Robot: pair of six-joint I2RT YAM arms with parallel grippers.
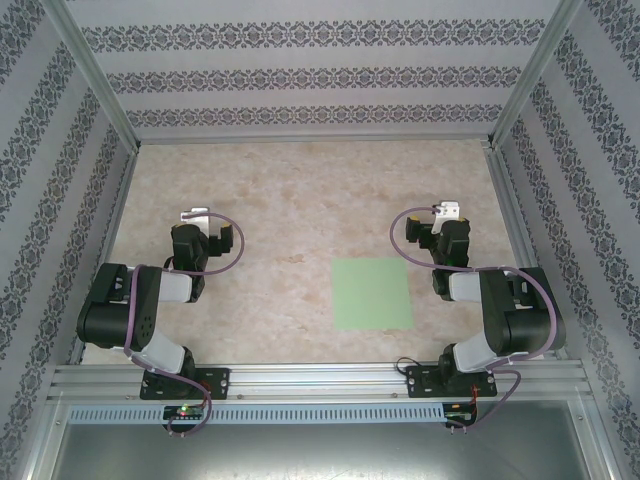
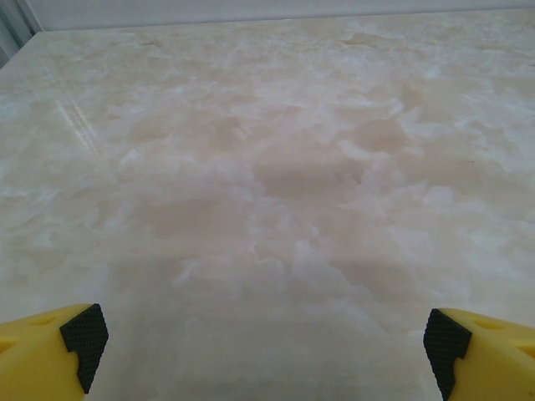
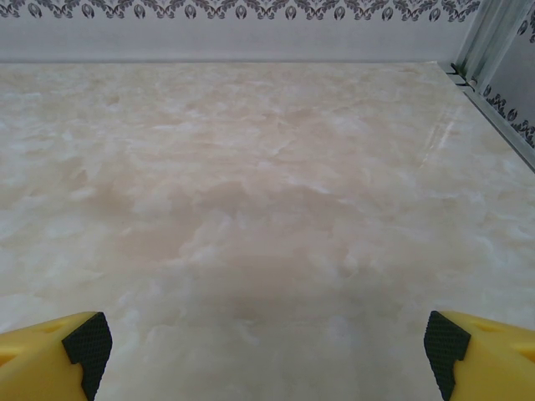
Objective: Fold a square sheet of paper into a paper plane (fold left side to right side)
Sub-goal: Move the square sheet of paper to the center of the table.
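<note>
The left gripper [image 1: 194,215] has its jaws spread wide and holds nothing. In the left wrist view its yellow fingers with black pads [image 2: 84,334] sit at the two bottom corners, with bare table between them. The right gripper [image 1: 447,211] is just as wide and empty, and its pads [image 3: 442,338] frame the same pale marbled surface in the right wrist view.

Both arms are folded back over their bases. Their elbows point outward toward the side walls, and their wrists are held low and aimed at the far side.

From above, the square sheet of paper [image 1: 371,293] lies flat and unfolded on the table [image 1: 300,190]. It is right of centre and near the front, just left of the right arm's forearm and well apart from the left arm. Its edges run square to the table edges.

A broad open stretch of table lies between the two arms and beyond them to the far wall [image 1: 310,75]. Metal frame posts [image 1: 95,85] stand at the far corners, and a rail [image 1: 320,378] runs along the near edge.

The right wrist view picks up the far right corner post [image 3: 489,42] and the patterned wall trim, while the left wrist view shows a plain pale strip at the far edge.
</note>
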